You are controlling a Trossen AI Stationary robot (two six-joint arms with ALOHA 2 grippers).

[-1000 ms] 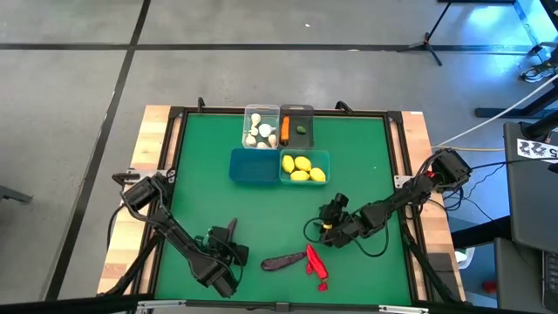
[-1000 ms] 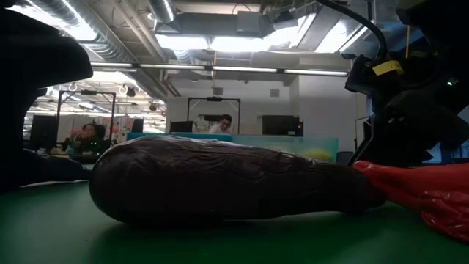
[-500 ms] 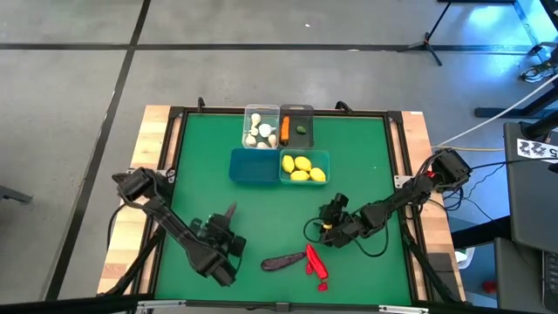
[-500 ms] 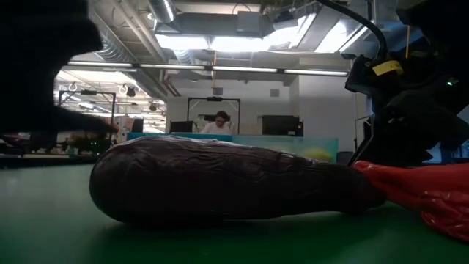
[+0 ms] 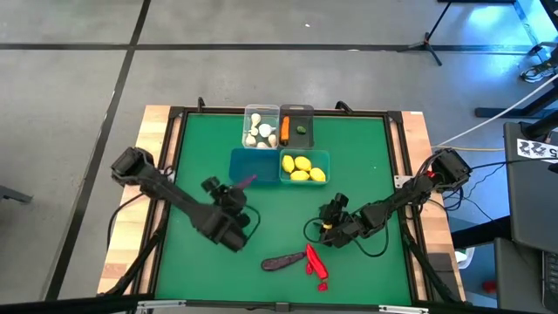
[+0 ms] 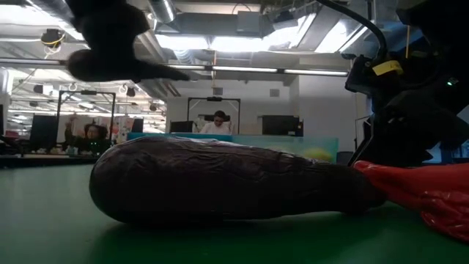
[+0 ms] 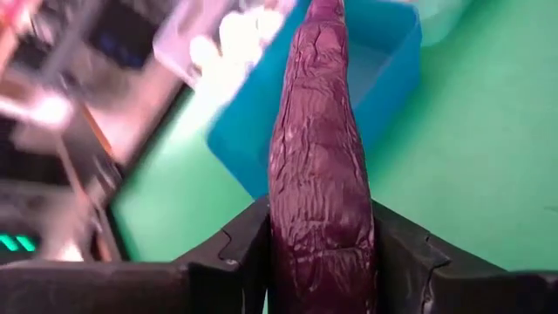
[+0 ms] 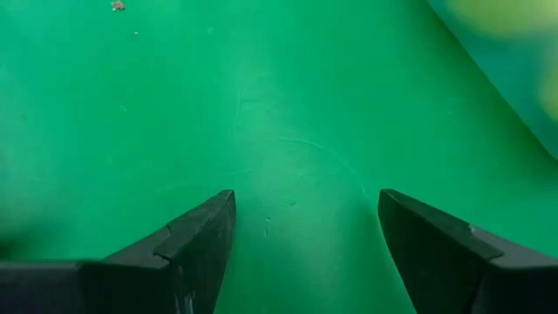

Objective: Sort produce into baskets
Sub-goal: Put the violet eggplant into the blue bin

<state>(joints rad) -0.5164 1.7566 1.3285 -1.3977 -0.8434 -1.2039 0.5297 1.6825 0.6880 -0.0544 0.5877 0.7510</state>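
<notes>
My left gripper [image 5: 234, 190] is shut on a dark purple eggplant [image 7: 318, 166] and holds it above the mat, just short of the empty teal basket [image 5: 257, 166]. In the low view this gripper shows as a dark shape at the top left [image 6: 110, 44]. A second eggplant [image 5: 281, 261] lies on its side on the mat beside two red chili peppers [image 5: 314, 260]. My right gripper [image 5: 331, 224] rests open low over the mat, with nothing between its fingers [image 8: 200, 244]. My left gripper pinches the eggplant's thick end [image 7: 318, 262] between its two fingers [image 7: 235, 257], one on each side. The fingers slant down from the table's near left. The eggplant runs on along and past them, narrow end [image 5: 248, 180] toward the teal basket, lifted clear.
Four baskets cluster at the far middle: a clear one with garlic [image 5: 260, 128], a dark grey one with a carrot and a green piece [image 5: 296, 126], the empty teal one, and a teal one with lemons [image 5: 304, 167]. People sit in the room beyond [image 6: 220, 121].
My left gripper has risen and gone from near the table's near edge toward the far edge and the empty teal basket. It has rolled about its own line as it went. The eggplant has stayed in its hold, clear of the mat.
</notes>
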